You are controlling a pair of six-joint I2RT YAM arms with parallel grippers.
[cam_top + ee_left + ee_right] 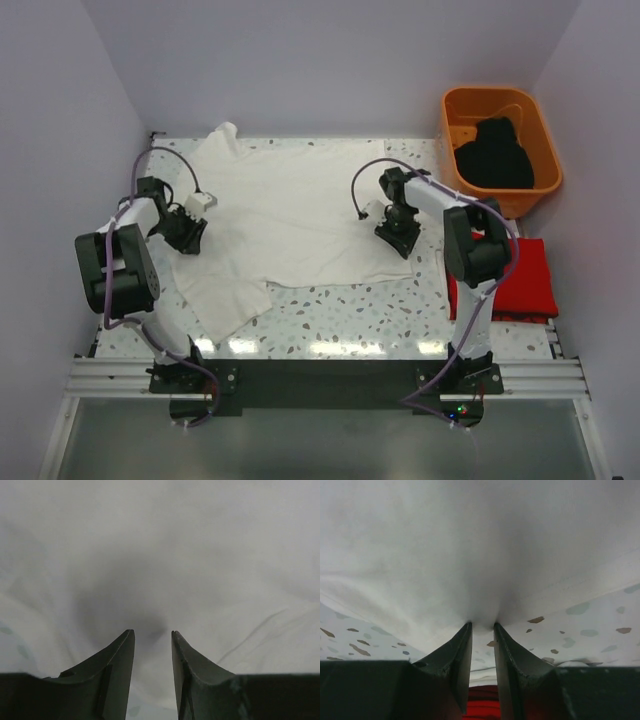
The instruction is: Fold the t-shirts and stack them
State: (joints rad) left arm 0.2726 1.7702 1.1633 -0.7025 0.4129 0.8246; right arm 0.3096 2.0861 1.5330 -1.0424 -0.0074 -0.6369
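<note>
the right gripper (482, 626) is part open over the white t-shirt (290, 200) (plain).

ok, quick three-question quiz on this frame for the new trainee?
1. True or false: the black t-shirt lies in the orange tub.
2. Which shirt is spread across the table? A red, B white, C black.
3. What is the right gripper pinching?
Key: 1 true; 2 B, the white t-shirt; 3 nothing.
</note>
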